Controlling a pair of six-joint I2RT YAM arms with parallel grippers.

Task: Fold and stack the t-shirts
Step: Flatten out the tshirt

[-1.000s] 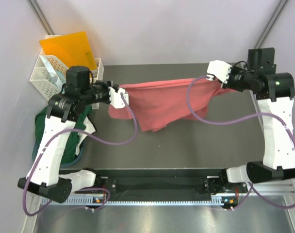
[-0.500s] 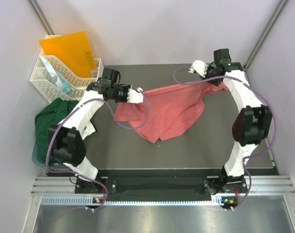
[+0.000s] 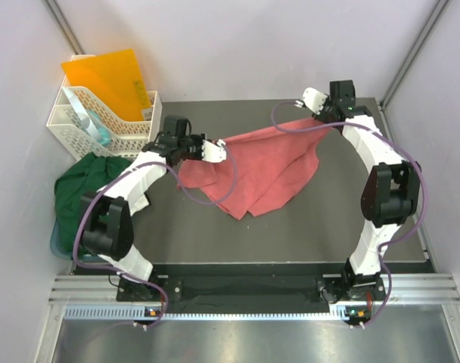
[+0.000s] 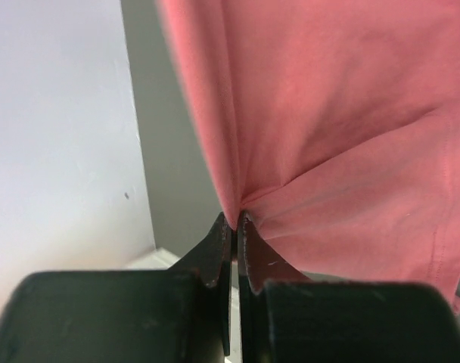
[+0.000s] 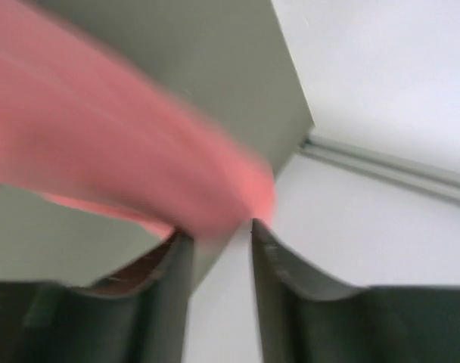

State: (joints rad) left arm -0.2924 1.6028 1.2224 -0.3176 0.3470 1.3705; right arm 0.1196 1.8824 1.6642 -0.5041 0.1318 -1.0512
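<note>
left gripper (image 4: 234, 221) clamped on salmon-pink cloth t-shirt (image 3: 253, 170) edge; right gripper (image 5: 219, 236) parted, blurred cloth at tips; shirt long axis gripper to gripper.

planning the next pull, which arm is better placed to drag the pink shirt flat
Left. The left gripper is pinched shut on an edge of the pink shirt, while the right gripper has its jaws apart, the cloth blurred at their tips, so its hold looks doubtful.
</note>
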